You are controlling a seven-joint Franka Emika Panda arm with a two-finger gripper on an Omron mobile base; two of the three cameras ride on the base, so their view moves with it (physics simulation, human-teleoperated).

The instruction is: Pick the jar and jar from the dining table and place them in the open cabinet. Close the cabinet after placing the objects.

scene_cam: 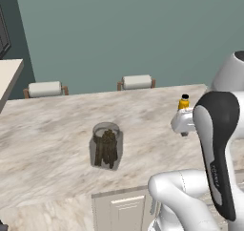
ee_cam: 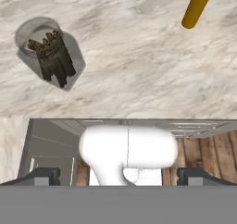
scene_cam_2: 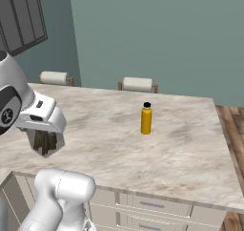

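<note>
While the fingers stand wide apart and hold nothing, the jar of dark brown sticks stands upright on the table, well apart from the yellow bottle, with 2 chairs at the table's far edge.

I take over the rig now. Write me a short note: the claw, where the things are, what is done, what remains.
Claw: open, holds nothing, above the near edge of the table.
Large jar with brown sticks: upright on the table, not touched.
Yellow bottle: on the table, probably the second jar of the job.
Done: nothing that I can confirm.
Left: pick this jar, pick the second jar, put both in the cabinet, close it.
</note>
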